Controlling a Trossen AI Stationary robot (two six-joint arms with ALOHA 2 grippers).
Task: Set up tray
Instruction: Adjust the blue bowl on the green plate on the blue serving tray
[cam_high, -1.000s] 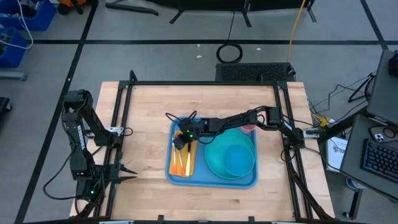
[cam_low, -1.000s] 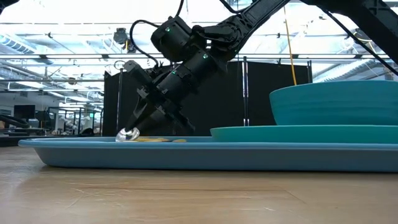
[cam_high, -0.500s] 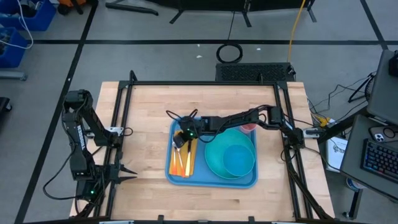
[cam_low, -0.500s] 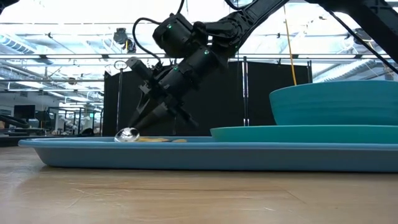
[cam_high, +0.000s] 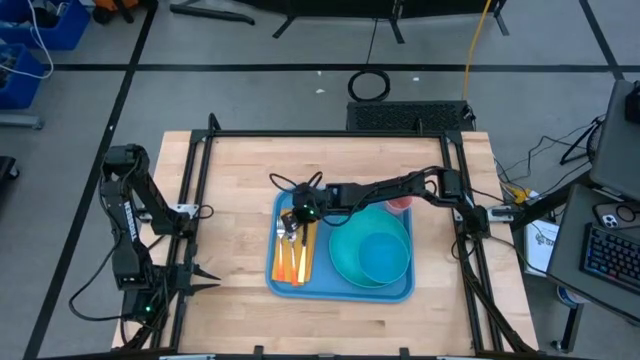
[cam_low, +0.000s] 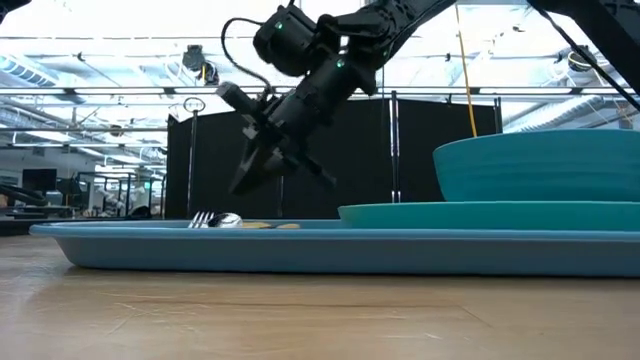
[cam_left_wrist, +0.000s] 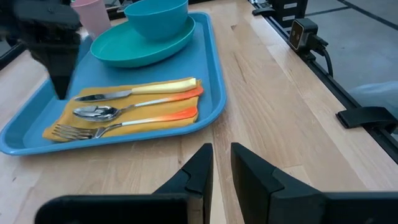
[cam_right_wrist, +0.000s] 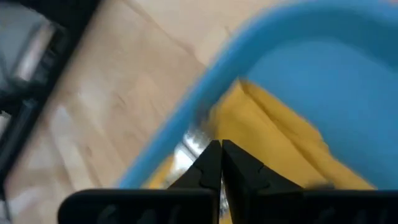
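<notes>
Smoothly rimmed light-blue plastic tray (cam_high: 345, 287)

Looking straight down over the tray (cam_high: 340, 285) from high up. Level with the desk (cam_low: 300, 320), close to the tray's rim. From the left wrist, facing the tray's short side. From the right wrist, hovering right over its edge.

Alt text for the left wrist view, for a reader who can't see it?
A light-blue tray on a wooden table holds a knife, spoon and fork on a yellow napkin, beside a teal bowl on a teal plate. The right gripper hangs shut above the cutlery.
</notes>
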